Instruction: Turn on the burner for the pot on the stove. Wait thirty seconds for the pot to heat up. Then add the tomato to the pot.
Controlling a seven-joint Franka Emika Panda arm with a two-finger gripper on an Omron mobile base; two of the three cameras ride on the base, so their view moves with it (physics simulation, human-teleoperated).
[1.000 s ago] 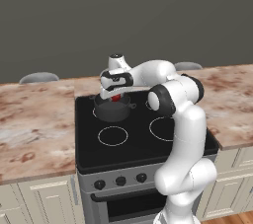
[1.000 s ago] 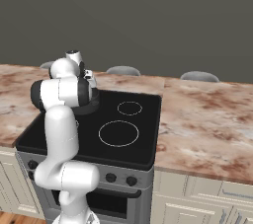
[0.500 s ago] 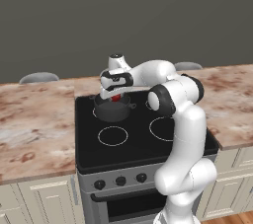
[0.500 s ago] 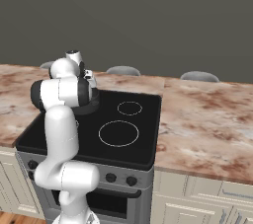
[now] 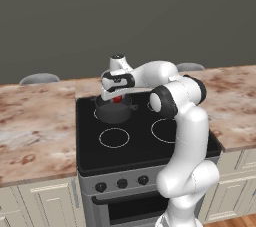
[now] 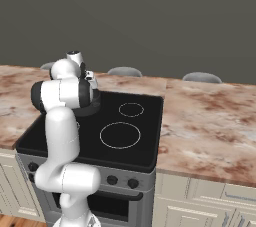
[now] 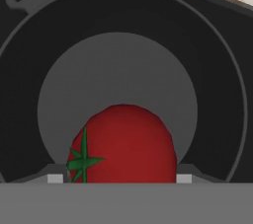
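Tomato (image 7: 123,141) pinched in gripper (image 5: 117,99), directly above pot (image 5: 114,112) on stove's (image 5: 135,146) rear-left burner. Risk: released from this height, it may bounce off the rim or jolt the pot.

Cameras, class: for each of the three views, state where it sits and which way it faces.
Left base view: behind the arm's left, facing the stove; arm at right, gripper above the pot.
Right base view: behind its right, same stove; arm at left.
Hand view: on the hand, looking into the pot past the tomato.
Left base and hand views share pot and tomato.
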